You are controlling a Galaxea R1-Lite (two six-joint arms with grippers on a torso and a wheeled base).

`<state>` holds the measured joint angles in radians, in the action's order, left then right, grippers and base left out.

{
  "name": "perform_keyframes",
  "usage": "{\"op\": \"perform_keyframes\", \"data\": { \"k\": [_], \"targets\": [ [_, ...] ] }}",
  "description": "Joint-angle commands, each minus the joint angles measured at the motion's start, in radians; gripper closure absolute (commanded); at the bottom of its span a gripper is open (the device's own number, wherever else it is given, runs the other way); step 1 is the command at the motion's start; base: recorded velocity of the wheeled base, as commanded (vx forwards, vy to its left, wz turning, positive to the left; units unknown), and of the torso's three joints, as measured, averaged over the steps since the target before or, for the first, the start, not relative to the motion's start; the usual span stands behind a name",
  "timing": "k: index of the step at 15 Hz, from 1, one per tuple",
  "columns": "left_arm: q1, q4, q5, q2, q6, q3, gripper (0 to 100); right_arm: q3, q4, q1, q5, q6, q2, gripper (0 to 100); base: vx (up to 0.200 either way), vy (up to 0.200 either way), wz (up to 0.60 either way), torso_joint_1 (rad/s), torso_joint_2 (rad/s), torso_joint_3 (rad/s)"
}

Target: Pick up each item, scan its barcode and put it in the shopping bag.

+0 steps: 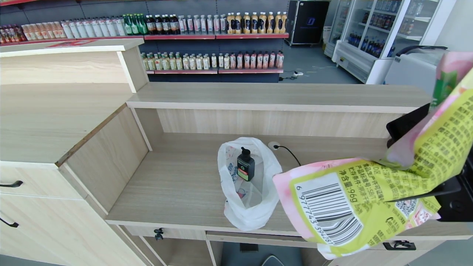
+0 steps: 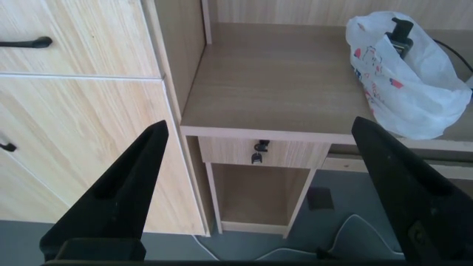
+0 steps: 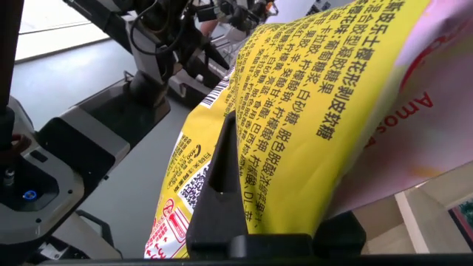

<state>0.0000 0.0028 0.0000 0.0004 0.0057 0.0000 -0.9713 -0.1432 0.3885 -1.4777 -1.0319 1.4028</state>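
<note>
1. Our right gripper (image 1: pixel 401 164) is clamped on a pink and yellow-green snack packet (image 1: pixel 351 199), with one black finger above the packet and one below it.
2. The packet hangs out from that gripper toward the robot's left. Its barcode panel (image 1: pixel 330 207) sits at the end farthest from the fingers and is turned up toward the head camera.
3. From the right wrist we see one black finger (image 3: pixel 222 185) pressed flat against the packet's printed yellow face (image 3: pixel 318 111).
4. The white shopping bag (image 1: pixel 251 199) lies on the wooden counter (image 1: pixel 177 184), to the left of the right gripper and lower than it, just beside the packet's barcode end in the head view.
5. A black device with a coloured label (image 1: pixel 245 168) stands upright in the bag's open mouth; it is inside the bag.
6. A black cable (image 1: pixel 290 153) runs over the counter between the bag and the right gripper.
7. Our left gripper (image 2: pixel 259 129) holds nothing and its two fingers are spread wide. It hangs off the counter's front edge, with the bag (image 2: pixel 410 81) well apart from it, farther ahead on the counter.
</note>
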Motion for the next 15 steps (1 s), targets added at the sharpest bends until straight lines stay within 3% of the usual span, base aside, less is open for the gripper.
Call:
{"op": "perform_keyframes", "data": {
  "k": [1,13,14,15],
  "targets": [
    [0.0,0.0,0.0,0.0,0.0,0.0,0,0.008,0.002,-0.019,0.007,-0.005,-0.024,100,0.0,0.0,0.0,0.0,0.0,0.0],
    [0.0,0.0,0.0,0.0,0.0,0.0,0,0.002,0.028,-0.062,0.033,-0.005,-0.053,100,0.0,0.0,0.0,0.0,0.0,0.0],
    [0.0,0.0,0.0,0.0,0.0,0.0,0,-0.012,0.033,-0.114,0.086,0.003,-0.048,100,0.0,0.0,0.0,0.0,0.0,0.0],
    [0.0,0.0,0.0,0.0,0.0,0.0,0,-0.026,0.056,-0.208,0.214,0.015,-0.05,100,0.0,0.0,0.0,0.0,0.0,0.0]
  ]
}}
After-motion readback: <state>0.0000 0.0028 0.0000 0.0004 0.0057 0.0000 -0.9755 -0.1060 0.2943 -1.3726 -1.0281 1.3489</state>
